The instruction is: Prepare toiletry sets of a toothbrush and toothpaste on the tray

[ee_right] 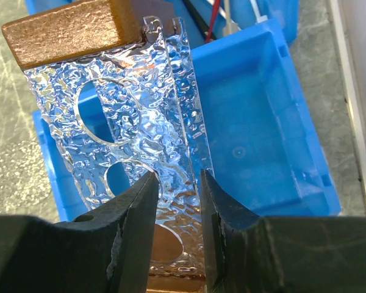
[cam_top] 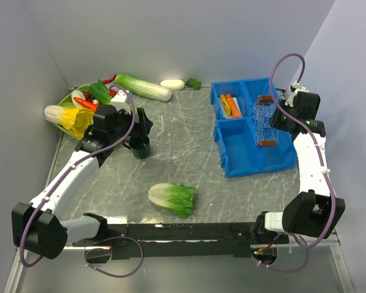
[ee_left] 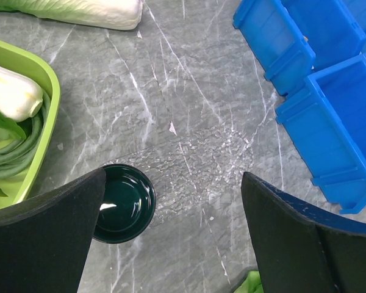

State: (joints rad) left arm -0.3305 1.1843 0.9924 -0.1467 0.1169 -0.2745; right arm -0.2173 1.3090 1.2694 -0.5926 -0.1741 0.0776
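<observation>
Pale grey walls close in a grey marbled bench (cam_top: 189,140) with the two arms bolted at its near edge. At the right, the right pincer (ee_right: 177,183) is partly closed, its two dark fingers (ee_right: 134,207) pinching the thin edge of a clear tray (ee_right: 140,110). This is a rippled see-through plate with round holes and a brown block at each end. The tray hangs tilted from the pincer, above the blue bin (cam_top: 250,165), and its far brown end sticks out beyond the fingertips. Under and to the right of the pincer, a bare compartment of the bin shows through. Left of this pincer and one compartment over, in the bin's back corner, lie the yellow toothpaste (cam_top: 224,105) and the orange toothpaste (cam_top: 232,105), side by side. A white toothpaste (cam_top: 238,108) lies just beside them, and none of the three touches the tray. The left pincer (ee_left: 174,183) stands wide open over the bench and holds nothing. A dark green cup (ee_left: 123,203) sits upright on the bench just inside its left finger. Farther left of that pincer is a green dish (ee_left: 49,91) of vegetables, and a long pale cabbage (ee_left: 79,9) lies ahead of it. Behind the left pincer, toward the arm bases, a small leafy cabbage (cam_top: 172,199) lies on the bench.
</observation>
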